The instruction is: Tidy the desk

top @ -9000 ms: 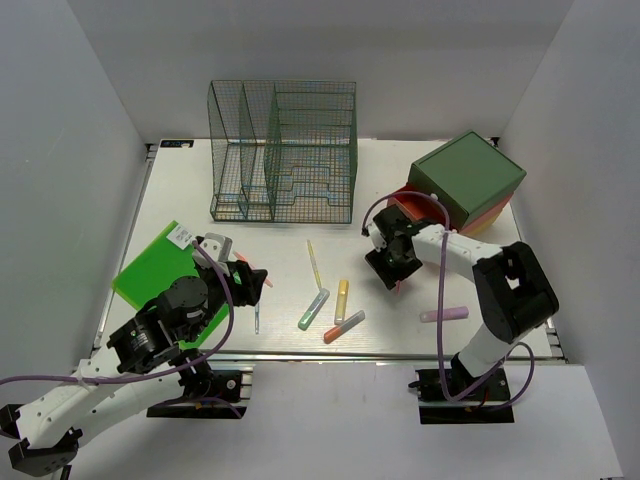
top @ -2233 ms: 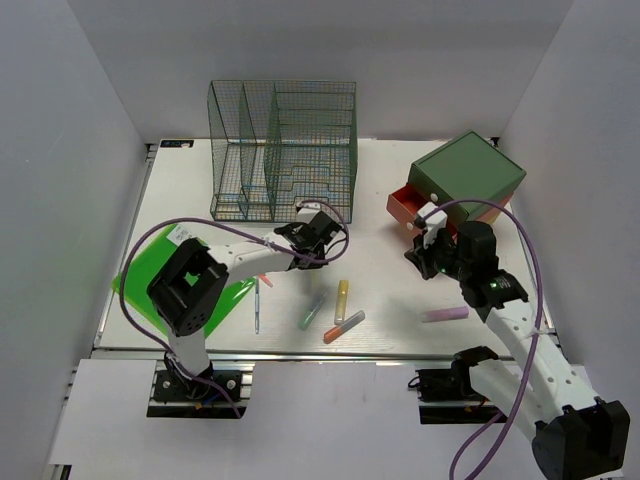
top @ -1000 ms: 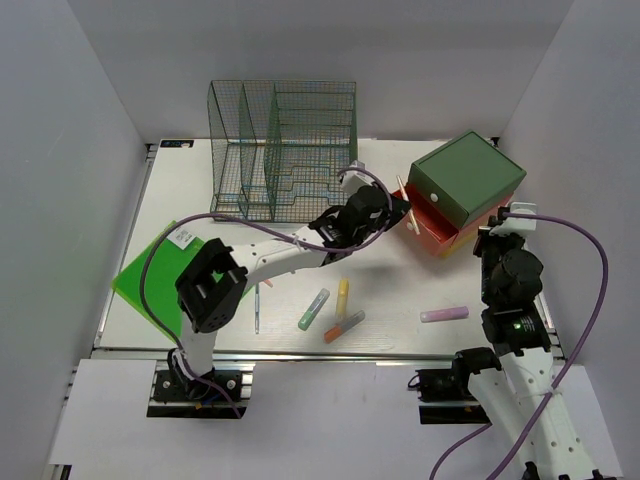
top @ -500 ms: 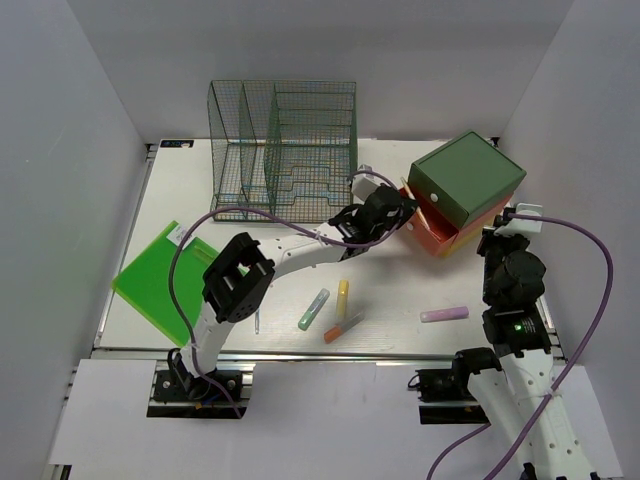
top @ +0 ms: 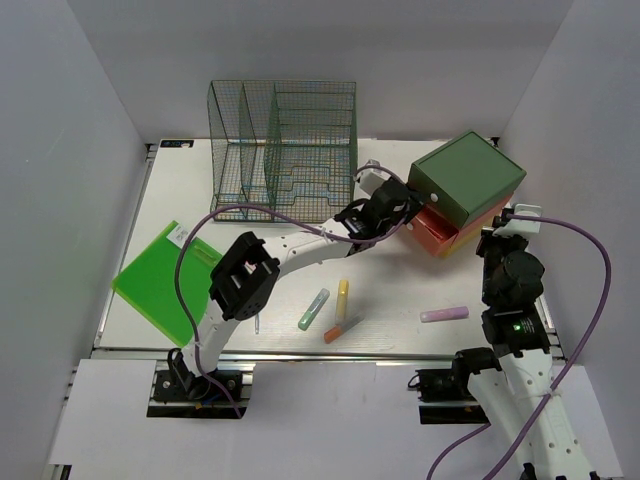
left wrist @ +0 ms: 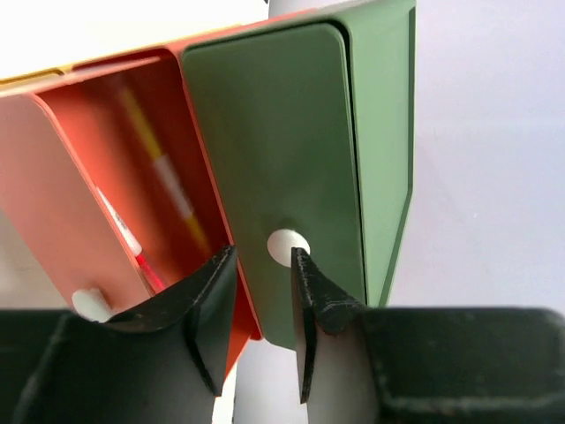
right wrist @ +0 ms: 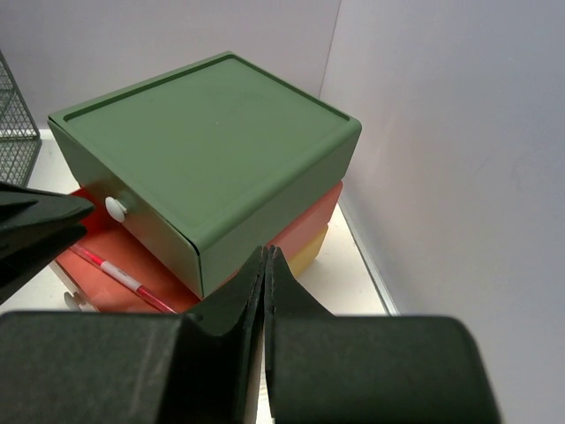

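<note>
1. The left tool (left wrist: 260,265) hangs slightly spread at the open red drawer (left wrist: 88,177), gripping nothing.
2. The right tool (right wrist: 266,261) is pressed together, empty.
3. The white table (top: 180,190) lies beneath both.

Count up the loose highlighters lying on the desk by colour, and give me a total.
Green highlighter: 1
Yellow highlighter: 1
Orange highlighter: 1
Pink highlighter: 1
Total: 4
</note>
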